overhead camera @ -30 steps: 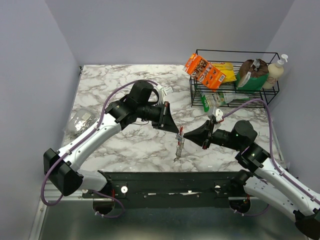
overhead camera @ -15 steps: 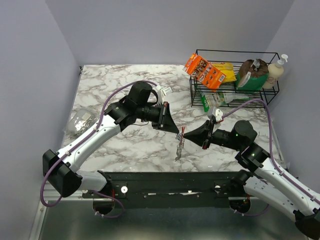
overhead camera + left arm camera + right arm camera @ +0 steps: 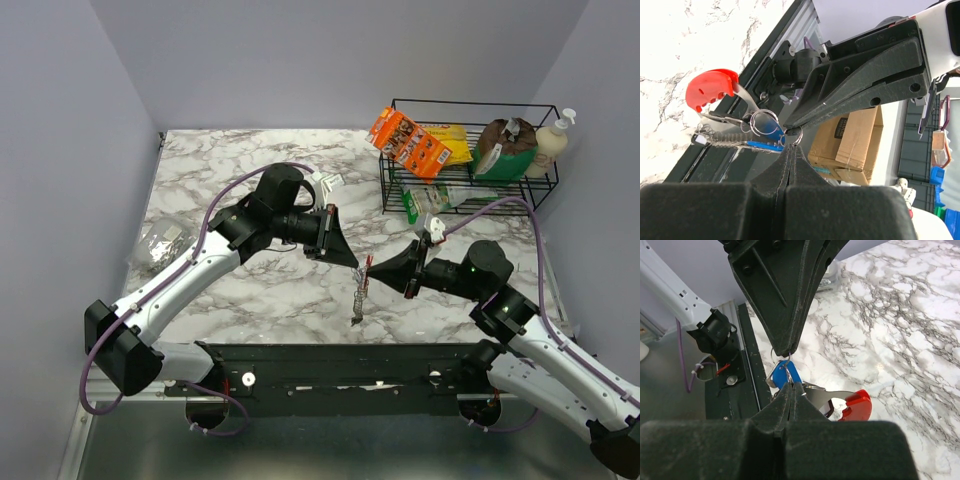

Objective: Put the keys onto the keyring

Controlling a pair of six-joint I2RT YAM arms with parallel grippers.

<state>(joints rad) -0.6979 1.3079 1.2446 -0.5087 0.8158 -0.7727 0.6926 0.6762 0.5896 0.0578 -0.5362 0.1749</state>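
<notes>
both pairs of fingers are pressing shut, tips meeting above the white marble table (image 3: 250,300). the left gripper (image 3: 353,263) and right gripper (image 3: 372,268) are each pinching a wire loop of the slim grey-silver chain keyring (image 3: 358,296), whose coiled length is dangling straight down between them. the small blue-headed metal key (image 3: 786,373) is sitting right at the pinch, equally near both arms.

2 grippers (image 3: 350,260) (image 3: 374,271), 1 keyring (image 3: 358,296), 1 blue-headed key (image 3: 782,373).

An orange box (image 3: 407,141) leans at the wire rack (image 3: 470,102), crumpled bag (image 3: 160,243) well apart.
</notes>
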